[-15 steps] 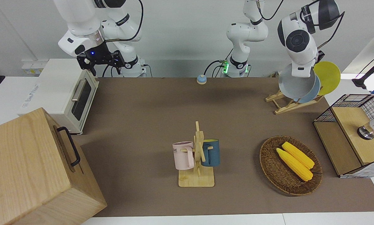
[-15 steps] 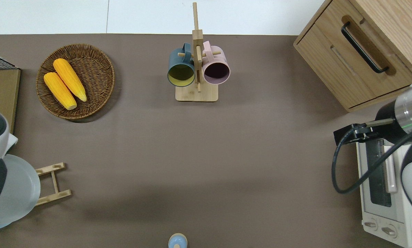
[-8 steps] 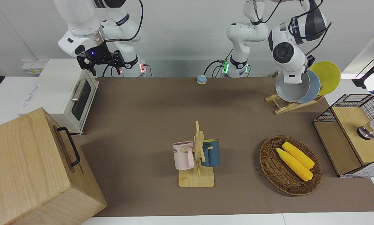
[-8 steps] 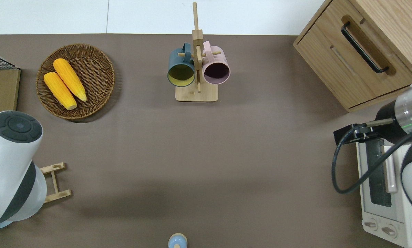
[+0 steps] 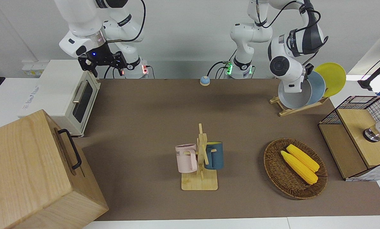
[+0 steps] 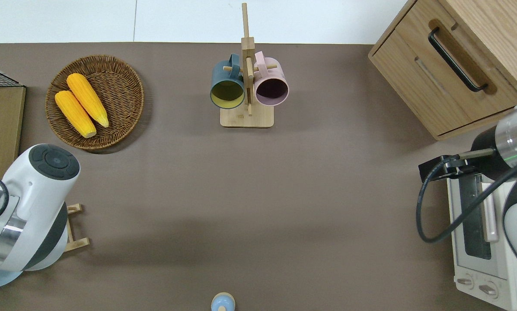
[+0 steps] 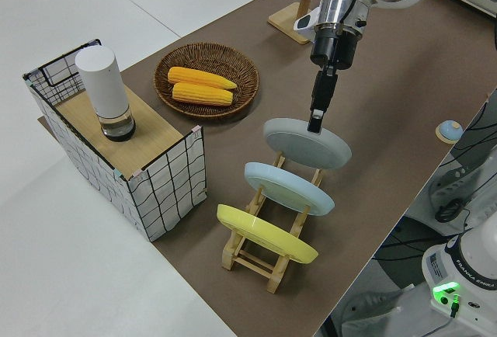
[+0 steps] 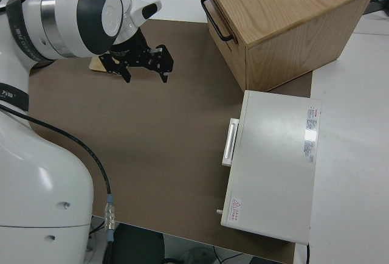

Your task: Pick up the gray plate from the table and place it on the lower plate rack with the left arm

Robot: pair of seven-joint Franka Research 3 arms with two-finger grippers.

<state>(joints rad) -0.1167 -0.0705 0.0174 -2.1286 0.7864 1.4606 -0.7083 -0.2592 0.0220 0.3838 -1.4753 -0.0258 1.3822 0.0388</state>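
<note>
Presently the gray plate (image 7: 307,143) is gripped by its rim in the shut left claw (image 7: 316,122), hanging tilted beneath it over the wooden rack (image 7: 268,263)'s end slot, apparently so it drops between pegs beside the blue plate (image 7: 289,188).

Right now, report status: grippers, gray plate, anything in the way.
Left gripper shut on round pale gray plate, at the light-wood plate rack. Right arm parked, right gripper open. Sky-blue plate in next slot.
</note>
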